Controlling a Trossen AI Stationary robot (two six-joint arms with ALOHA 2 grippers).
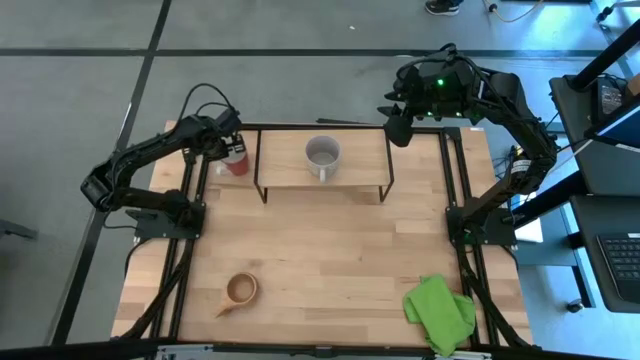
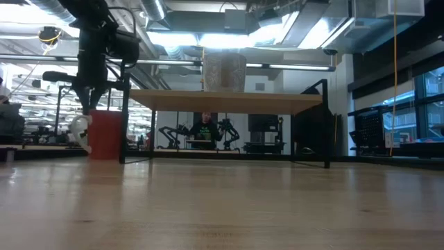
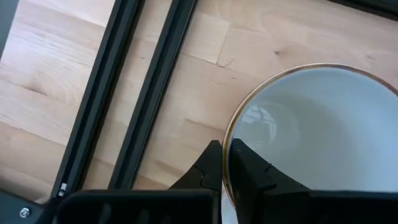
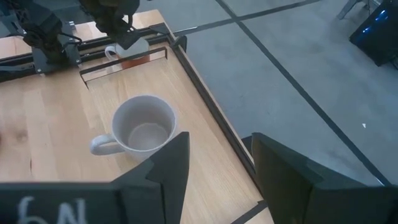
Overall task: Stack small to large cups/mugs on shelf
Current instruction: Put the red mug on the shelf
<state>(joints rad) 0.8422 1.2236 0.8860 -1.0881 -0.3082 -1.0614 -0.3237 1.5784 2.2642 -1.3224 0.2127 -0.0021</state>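
From above, I am seeing the left gripper (image 1: 232,150) pinching the rim of the red mug (image 1: 236,164) beside the shelf (image 1: 355,162), where the grey mug (image 1: 322,153) is standing. At table height, that thin rim hold is risking a swing and slip on lifting. Wristward, the right gripper (image 4: 214,165) is hanging spread, idle; the wooden cup (image 1: 241,290) is waiting near the table's front.

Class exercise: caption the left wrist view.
Left gripper shut on the red mug rim, beside the table's black rails.

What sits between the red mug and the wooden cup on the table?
Nothing: in the high view, only bare tabletop separates the red mug from the wooden cup.
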